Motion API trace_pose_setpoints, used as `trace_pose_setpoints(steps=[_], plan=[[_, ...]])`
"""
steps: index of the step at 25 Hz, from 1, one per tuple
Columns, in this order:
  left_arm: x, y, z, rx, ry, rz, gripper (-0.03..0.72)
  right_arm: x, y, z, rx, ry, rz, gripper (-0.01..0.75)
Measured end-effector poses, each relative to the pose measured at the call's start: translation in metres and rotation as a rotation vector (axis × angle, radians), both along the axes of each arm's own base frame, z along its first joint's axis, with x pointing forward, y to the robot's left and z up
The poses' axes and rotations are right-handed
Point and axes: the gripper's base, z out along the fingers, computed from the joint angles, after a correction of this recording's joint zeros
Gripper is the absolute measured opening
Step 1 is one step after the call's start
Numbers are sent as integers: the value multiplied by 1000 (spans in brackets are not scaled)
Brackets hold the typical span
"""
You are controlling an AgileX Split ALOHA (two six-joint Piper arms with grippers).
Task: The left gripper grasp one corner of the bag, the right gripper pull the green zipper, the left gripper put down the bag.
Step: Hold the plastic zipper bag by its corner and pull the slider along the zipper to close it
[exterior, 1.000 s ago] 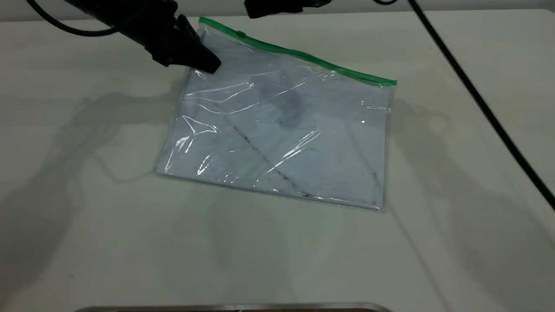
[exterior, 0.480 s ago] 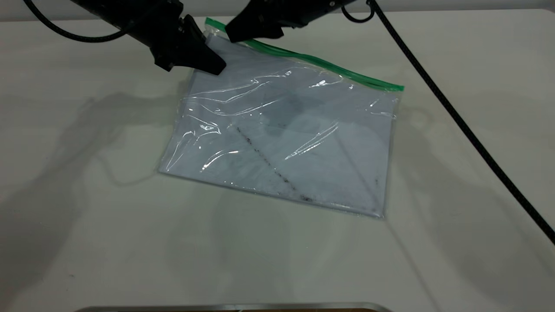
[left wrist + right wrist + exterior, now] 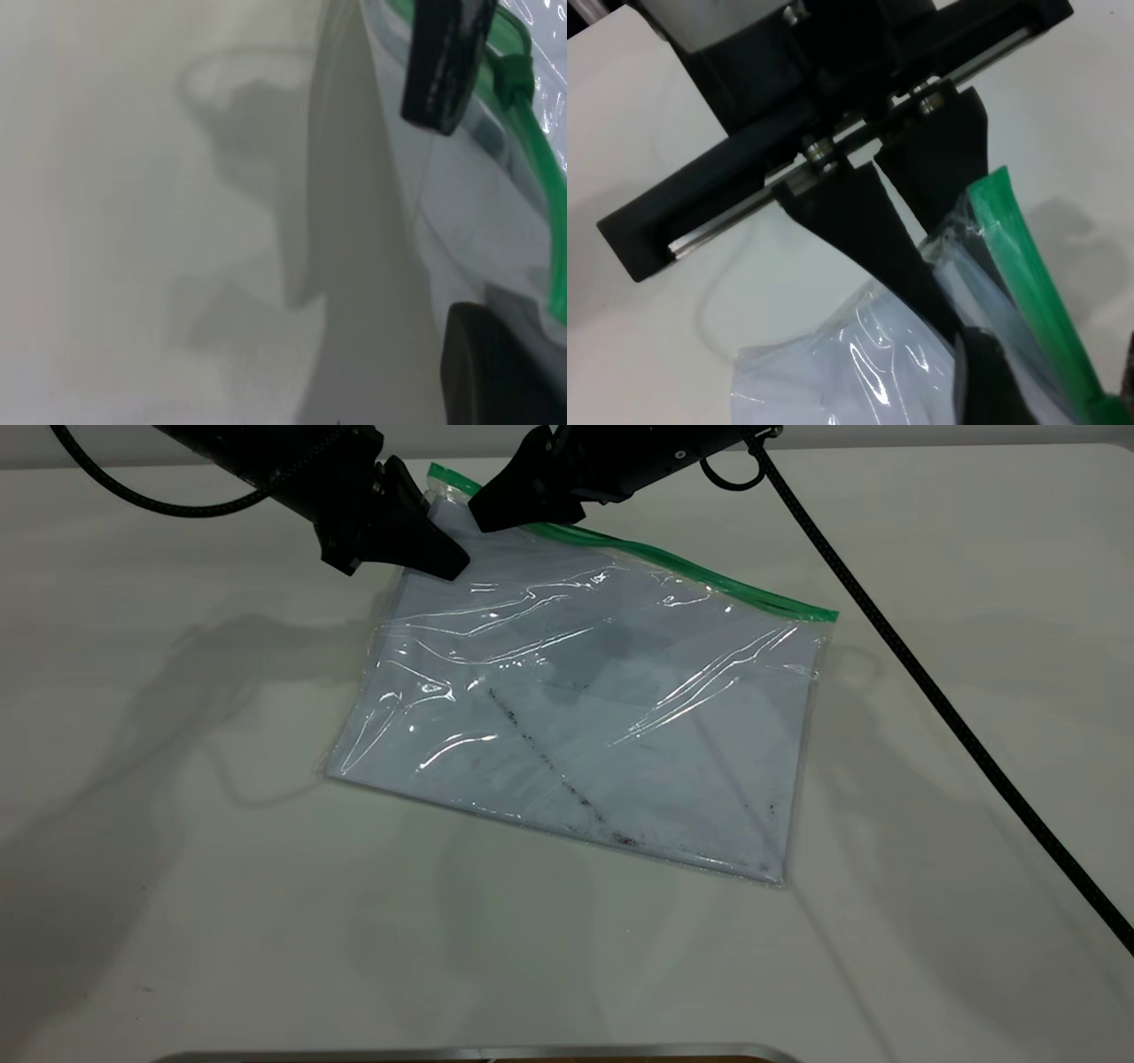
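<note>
The clear bag (image 3: 602, 717) with white paper and a dark diagonal crease lies on the white table, its green zipper (image 3: 691, 571) along the far edge. My left gripper (image 3: 447, 565) is shut on the bag's far left corner (image 3: 436, 471) and holds it raised. The right wrist view shows its fingers (image 3: 864, 221) clamped on the plastic. My right gripper (image 3: 485, 516) is at the zipper just beside that corner. Its fingers (image 3: 992, 381) stand apart, with the green strip (image 3: 1028, 283) and slider tab (image 3: 1107, 409) between them. The slider (image 3: 514, 75) shows next to a right finger (image 3: 443, 62).
The right arm's thick braided cable (image 3: 930, 682) runs diagonally over the table's right side. The left arm's cable (image 3: 115, 500) hangs at the far left. A metal edge (image 3: 478, 1052) lies along the near table border. Bare table surrounds the bag.
My right gripper has come down from the far edge onto the zipper near the held corner. The bag's far edge has shifted slightly right. My left gripper keeps its hold.
</note>
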Motion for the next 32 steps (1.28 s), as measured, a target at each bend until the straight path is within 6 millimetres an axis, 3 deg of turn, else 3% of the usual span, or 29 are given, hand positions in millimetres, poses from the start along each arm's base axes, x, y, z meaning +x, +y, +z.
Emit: trace_pose_setpoints(steps=[9,23,32], plan=[[0,0,0,-1,1,-4,91,-1,0,-1,-20,-44,37,41],[2,23,10,-144,67,43,51,4,-6,1,-24,-67,35,33],[4,38,13,-211,78,69,51,7,-8,-10,-24,-59,11,33]])
